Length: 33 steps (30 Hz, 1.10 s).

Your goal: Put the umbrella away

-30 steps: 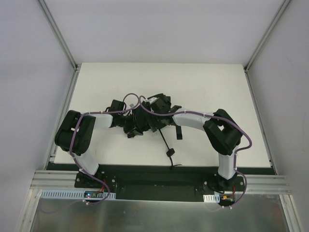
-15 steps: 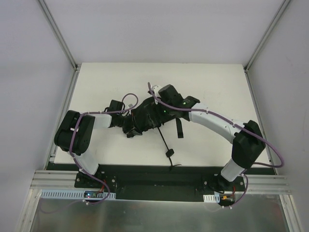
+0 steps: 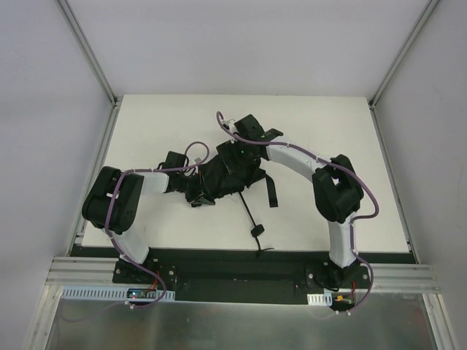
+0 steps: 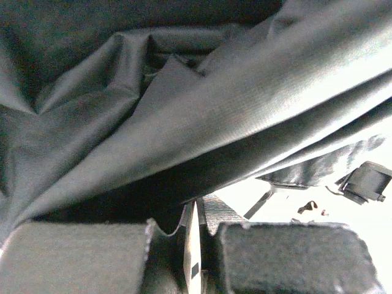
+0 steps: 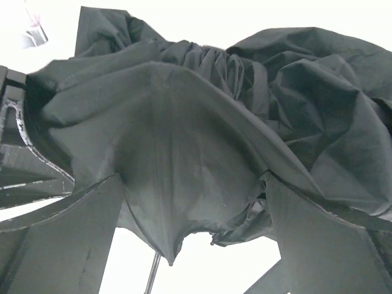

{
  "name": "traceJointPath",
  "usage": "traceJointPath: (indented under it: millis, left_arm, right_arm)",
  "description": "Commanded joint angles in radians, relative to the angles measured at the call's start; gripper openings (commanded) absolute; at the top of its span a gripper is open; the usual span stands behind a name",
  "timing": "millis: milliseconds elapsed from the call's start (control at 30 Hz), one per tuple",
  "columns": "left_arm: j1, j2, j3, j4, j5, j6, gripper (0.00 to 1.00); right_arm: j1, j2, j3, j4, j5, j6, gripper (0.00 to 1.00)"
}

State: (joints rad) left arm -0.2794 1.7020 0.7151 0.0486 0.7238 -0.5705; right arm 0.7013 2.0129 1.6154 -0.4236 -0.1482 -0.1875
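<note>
You see the umbrella as a crumpled bundle of matte black fabric, lying mid-frame on the white table in the top view. Its thin black shaft runs from the bundle down and slightly right, ending in a small knob handle close to the table's near edge. A black strap lies just right of the shaft. Your left gripper meets the bundle from the left, with its jaws almost together on a thin fold of fabric. Your right gripper reaches in from the upper right, with its jaws wide apart and straddling a bulging pleated fold.
</note>
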Motion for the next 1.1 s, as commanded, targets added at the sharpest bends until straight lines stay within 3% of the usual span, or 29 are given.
traceJointPath:
  millis: [0,233,400,533,600,667,767,933,1067]
  left_arm:
    - [0.016,-0.01,-0.011,0.0,-0.003,0.032,0.0]
    - [0.02,-0.008,-0.017,-0.001,-0.007,0.037,0.0]
    - [0.031,-0.016,-0.031,0.0,-0.011,0.043,0.0]
    - [0.039,-0.027,-0.046,0.007,-0.014,0.044,0.0]
    - [0.043,-0.038,-0.062,0.019,-0.011,0.032,0.0]
    - [0.054,-0.062,-0.077,0.025,-0.009,0.015,0.0]
    - [0.072,-0.125,-0.106,0.03,-0.011,-0.011,0.0]
    - [0.101,-0.261,-0.158,0.016,-0.009,-0.077,0.04]
    - [0.103,-0.411,-0.167,-0.045,-0.017,-0.094,0.07]
  right_arm:
    - [0.0,-0.002,-0.046,0.052,-0.079,-0.04,0.99]
    - [0.007,0.107,-0.032,0.083,-0.175,0.048,1.0]
    - [0.036,0.118,-0.139,0.167,-0.179,0.134,0.99]
    - [0.122,0.147,-0.124,0.051,0.178,0.114,1.0]
    - [0.142,0.152,-0.123,0.026,0.277,0.123,0.97]
    - [0.147,0.167,-0.082,-0.087,0.338,0.155,0.86]
    - [0.168,0.136,-0.144,-0.067,0.346,0.152,0.65]
    - [0.164,0.116,-0.186,-0.044,0.25,0.151,0.34]
    - [0.147,0.084,-0.196,-0.009,0.17,0.14,0.0]
